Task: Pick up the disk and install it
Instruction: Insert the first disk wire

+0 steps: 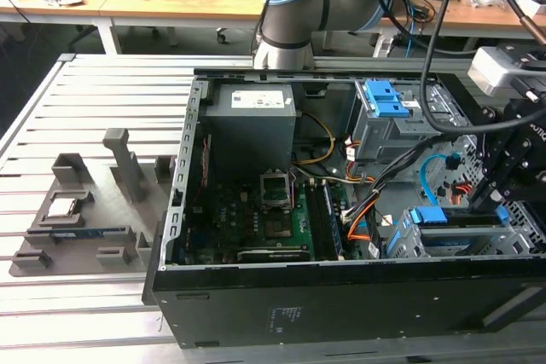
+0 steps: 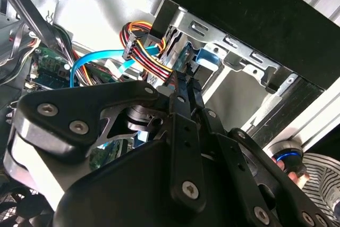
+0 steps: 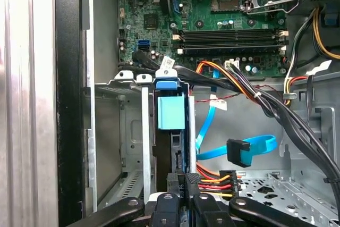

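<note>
Disk seated in the drive cage

The disk, with its bright blue bracket, stands on edge inside the grey metal cage of the open computer case; in the first wrist view its blue tab faces the camera.

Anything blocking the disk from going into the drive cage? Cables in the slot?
Nothing visible. In the first wrist view the disk, held by the gripper, already sits edge-on between the drive cage rails. The loose blue cable and coloured power wires lie beside the slot, not in it. The slot past the disk is hidden.
</note>
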`<state>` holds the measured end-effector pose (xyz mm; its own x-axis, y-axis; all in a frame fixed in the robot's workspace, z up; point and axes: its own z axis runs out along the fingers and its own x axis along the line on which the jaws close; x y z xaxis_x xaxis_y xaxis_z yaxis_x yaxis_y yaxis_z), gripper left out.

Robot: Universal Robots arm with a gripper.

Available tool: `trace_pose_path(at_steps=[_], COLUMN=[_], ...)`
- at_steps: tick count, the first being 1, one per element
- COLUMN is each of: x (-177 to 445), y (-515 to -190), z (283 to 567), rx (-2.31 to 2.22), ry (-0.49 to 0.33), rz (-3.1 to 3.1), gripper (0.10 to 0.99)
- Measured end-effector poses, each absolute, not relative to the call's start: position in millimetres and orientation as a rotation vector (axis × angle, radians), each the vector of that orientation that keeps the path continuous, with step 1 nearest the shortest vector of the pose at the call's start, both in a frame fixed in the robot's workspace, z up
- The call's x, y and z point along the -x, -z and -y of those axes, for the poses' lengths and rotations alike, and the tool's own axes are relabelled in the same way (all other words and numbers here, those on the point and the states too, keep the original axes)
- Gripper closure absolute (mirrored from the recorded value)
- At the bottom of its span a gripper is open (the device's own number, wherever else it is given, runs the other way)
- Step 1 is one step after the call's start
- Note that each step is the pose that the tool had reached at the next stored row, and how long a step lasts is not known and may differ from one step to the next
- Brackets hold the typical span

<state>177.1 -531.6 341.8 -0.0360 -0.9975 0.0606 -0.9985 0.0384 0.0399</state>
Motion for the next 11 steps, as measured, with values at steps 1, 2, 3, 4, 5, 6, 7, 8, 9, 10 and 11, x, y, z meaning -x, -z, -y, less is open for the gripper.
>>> trace_pose_path(at_steps=[1, 2, 3, 4, 5, 6, 7, 8, 9, 10, 11], x=[-178.5, -179.4, -179.6, -179.3, -178.9, -178.5, -177.8, -177.2, -177.1, -177.0, -176.9], y=[-341.6, -341.6, -341.0, -340.6, -340.4, -340.3, -340.3, -340.3, -340.6, -341.7, -343.2], z=[531.6, 531.6, 531.6, 531.6, 531.6, 531.6, 531.6, 531.6, 531.6, 531.5, 531.6], rx=[-2.13, -2.13, -2.13, -2.13, -2.131, -2.131, -2.131, -2.131, -2.131, -2.132, -2.132], ry=[-0.019, -0.019, -0.018, -0.018, -0.017, -0.017, -0.017, -0.017, -0.017, -0.016, -0.014], rz=[2.211, 2.211, 2.211, 2.211, 2.211, 2.212, 2.212, 2.212, 2.212, 2.213, 2.213], gripper=[0.922, 0.922, 0.922, 0.922, 0.922, 0.922, 0.922, 0.922, 0.922, 0.922, 0.922])
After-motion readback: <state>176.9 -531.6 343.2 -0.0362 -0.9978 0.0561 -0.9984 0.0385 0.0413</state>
